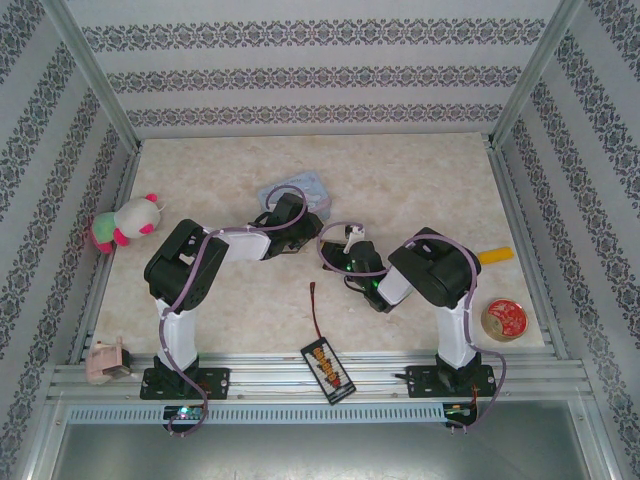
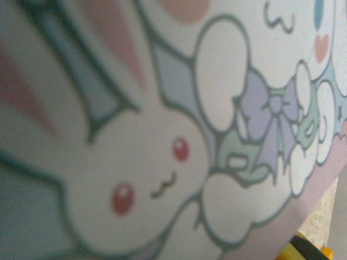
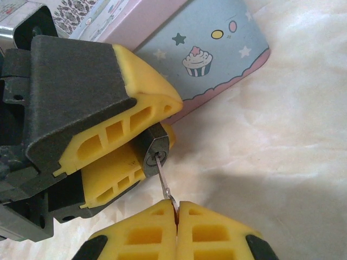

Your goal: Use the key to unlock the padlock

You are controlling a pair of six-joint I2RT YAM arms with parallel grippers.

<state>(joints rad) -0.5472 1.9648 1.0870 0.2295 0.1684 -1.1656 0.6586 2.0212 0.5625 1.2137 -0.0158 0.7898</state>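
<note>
- Left gripper [image 3: 160, 130]: yellow jaws clamped across the padlock body, keyhole end poking out past the tips.
- Padlock [image 3: 153, 153]: between the left jaws. Small, dark, rigid; likely light and slick, best held across its flat sides.
- Key [image 3: 164, 183]: thin silvery blade, tip in the keyhole, head between the right jaws. Likely to bend or slip if twisted hard, so take it by the flat head.
- Right gripper [image 3: 176, 210]: jaws pressed together, pinching the key head.
- Tin [image 3: 217, 59]: pale blue, beyond the left jaws.

Likely lab rig, wallpapered walls [image 1: 320, 80], aluminium frame [image 1: 330, 372]
</note>
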